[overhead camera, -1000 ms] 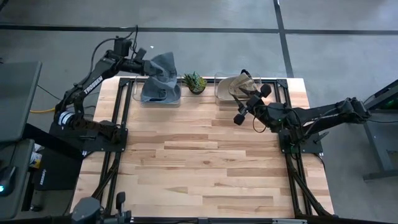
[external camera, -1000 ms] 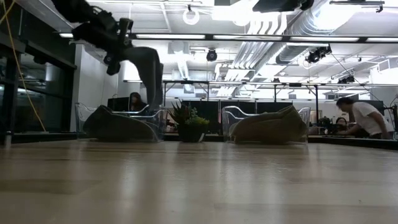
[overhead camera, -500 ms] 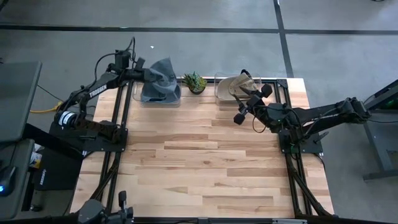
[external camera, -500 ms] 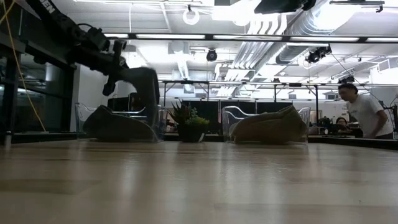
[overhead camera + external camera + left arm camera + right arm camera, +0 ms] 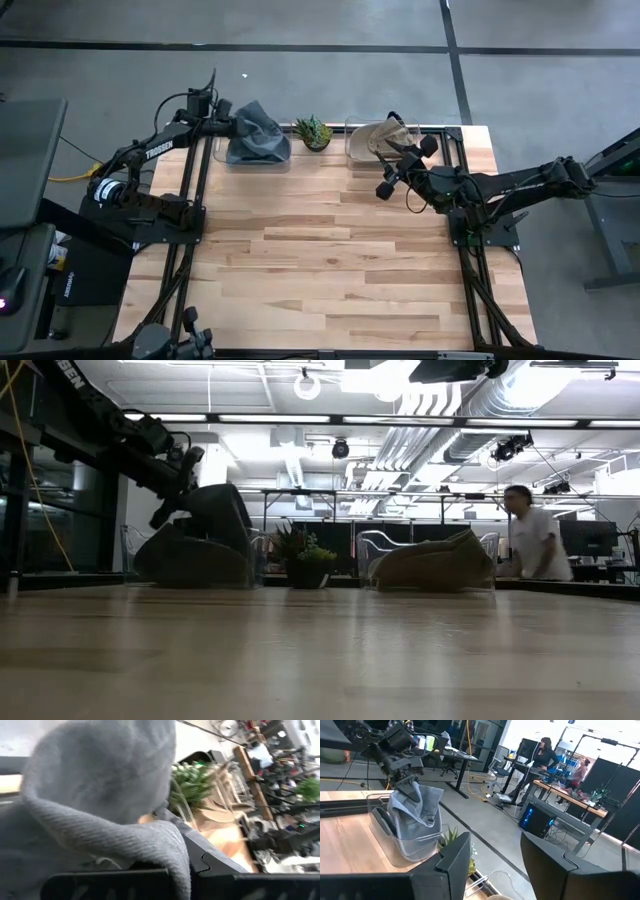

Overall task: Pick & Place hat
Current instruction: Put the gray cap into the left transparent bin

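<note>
One grey hat (image 5: 256,133), soft, light, limp, is held pinched by closed left gripper (image 5: 228,123) over bin (image 5: 283,160), upper left of frame; folded brim judged best hold. Right gripper (image 5: 400,168) is seen part-open, empty, upper right.

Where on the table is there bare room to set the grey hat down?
The wooden table is bare across its near and middle parts, between both arm bases. The far edge is crowded: left gripper shut on the grey hat over the left bin, then plant, right bin and right gripper.
</note>
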Robot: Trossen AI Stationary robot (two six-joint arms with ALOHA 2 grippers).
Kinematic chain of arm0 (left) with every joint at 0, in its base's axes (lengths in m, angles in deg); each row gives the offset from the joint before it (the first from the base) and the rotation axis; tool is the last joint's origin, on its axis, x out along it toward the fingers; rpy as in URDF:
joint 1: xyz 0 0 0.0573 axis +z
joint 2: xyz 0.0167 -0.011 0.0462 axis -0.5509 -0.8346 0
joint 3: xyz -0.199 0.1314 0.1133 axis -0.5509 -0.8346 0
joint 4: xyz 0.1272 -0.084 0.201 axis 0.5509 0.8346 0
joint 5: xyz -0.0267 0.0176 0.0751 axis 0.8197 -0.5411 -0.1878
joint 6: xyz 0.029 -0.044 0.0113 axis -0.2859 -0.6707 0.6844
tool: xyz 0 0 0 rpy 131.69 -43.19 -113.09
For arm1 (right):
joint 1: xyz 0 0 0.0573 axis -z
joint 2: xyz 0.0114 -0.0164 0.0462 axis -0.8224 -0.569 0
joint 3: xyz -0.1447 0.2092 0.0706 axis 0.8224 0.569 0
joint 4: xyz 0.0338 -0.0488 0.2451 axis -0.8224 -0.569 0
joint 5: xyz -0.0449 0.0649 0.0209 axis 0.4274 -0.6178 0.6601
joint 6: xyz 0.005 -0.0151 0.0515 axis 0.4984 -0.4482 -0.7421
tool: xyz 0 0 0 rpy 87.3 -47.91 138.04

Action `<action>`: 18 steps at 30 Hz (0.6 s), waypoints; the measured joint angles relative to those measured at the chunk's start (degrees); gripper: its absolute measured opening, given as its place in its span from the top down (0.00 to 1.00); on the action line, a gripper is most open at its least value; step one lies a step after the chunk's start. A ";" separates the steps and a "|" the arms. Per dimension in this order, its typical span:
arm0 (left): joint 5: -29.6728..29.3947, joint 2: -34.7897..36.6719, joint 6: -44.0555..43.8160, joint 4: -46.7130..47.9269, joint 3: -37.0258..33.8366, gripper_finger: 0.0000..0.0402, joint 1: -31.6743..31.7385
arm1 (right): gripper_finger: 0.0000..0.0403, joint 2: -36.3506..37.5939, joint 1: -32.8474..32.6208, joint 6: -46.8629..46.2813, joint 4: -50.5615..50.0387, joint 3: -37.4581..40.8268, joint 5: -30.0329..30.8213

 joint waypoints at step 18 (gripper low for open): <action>-10.44 0.39 1.78 7.27 0.45 1.00 -0.04 | 0.58 0.00 0.00 -3.50 -4.57 0.00 -0.44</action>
